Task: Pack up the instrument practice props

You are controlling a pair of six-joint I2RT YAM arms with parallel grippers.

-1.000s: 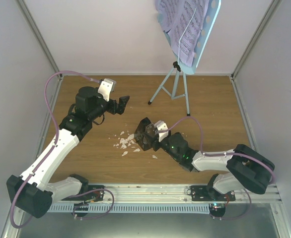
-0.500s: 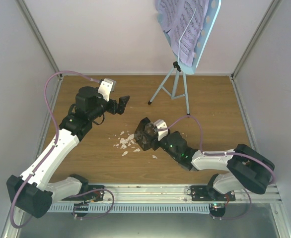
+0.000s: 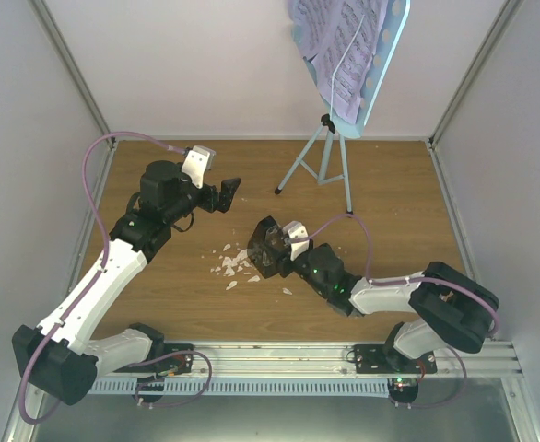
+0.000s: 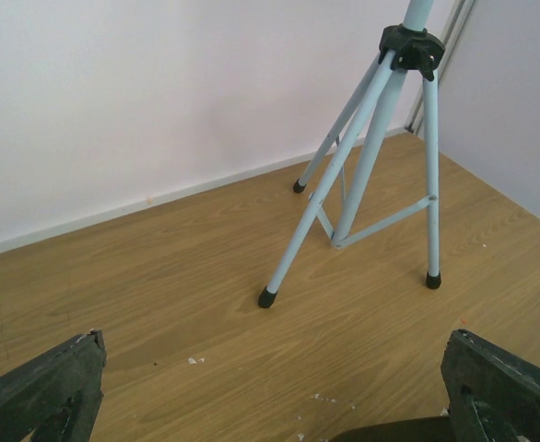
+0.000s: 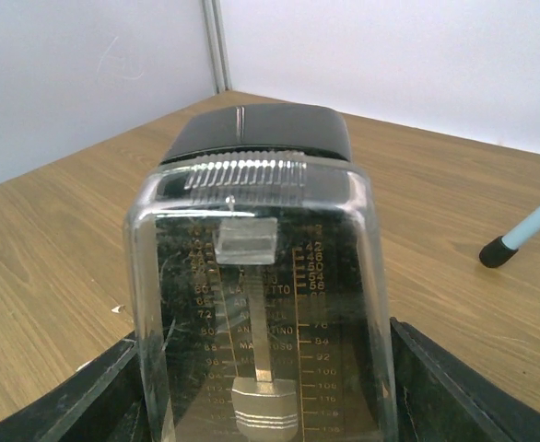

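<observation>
The right tool (image 3: pixel 270 249) pinches the metronome (image 5: pixel 261 230) near the middle of the desk (image 3: pixel 399 212), one finger (image 5: pixel 86 396) against each side of its clear cover. The pendulum and number scale show through the cover, with the black top pointing away from the wrist. I cannot tell whether the metronome rests on the wood or hangs just above it. White crumbs (image 3: pixel 233 262) lie just left of it.

The left tool (image 3: pixel 226 193) hovers left of centre, spread wide and holding nothing, and faces the stand (image 4: pixel 371 157). The stand is upright on its three black-tipped legs at the far edge of the desk, right of centre. Lilac pages (image 3: pixel 330 46) sit on top of the stand.
</observation>
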